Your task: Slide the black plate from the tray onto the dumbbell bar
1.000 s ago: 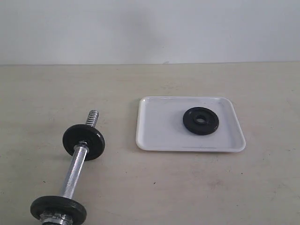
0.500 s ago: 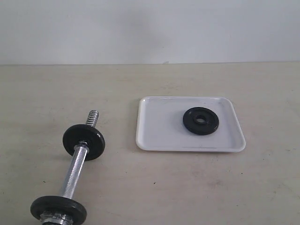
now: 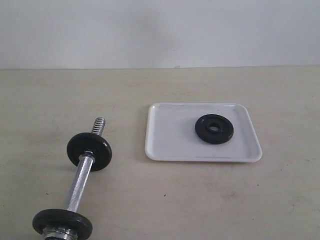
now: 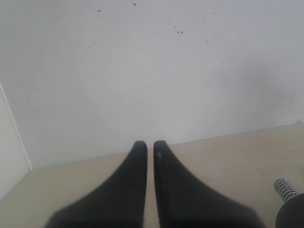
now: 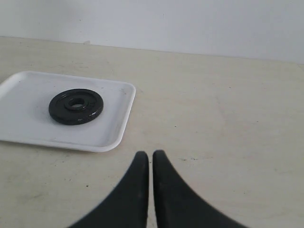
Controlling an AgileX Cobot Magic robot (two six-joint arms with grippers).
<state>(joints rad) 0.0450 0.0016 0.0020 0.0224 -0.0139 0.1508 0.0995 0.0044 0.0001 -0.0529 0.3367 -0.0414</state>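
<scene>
The black plate (image 3: 214,129) (image 5: 76,106) lies flat in the white tray (image 3: 170,140) (image 5: 28,123), right of the table's middle. The chrome dumbbell bar (image 3: 79,182) lies at the lower left, carrying two black discs (image 3: 89,152), its threaded end (image 3: 98,125) (image 4: 285,187) bare. Neither gripper shows in the exterior view. In the left wrist view my left gripper (image 4: 148,145) is shut and empty, above the table, with the bar's end off to one side. In the right wrist view my right gripper (image 5: 148,155) is shut and empty, short of the tray's corner.
The beige table (image 3: 200,200) ends at a white wall (image 3: 160,30) behind. A chrome collar nut (image 3: 59,232) sits at the bar's near end.
</scene>
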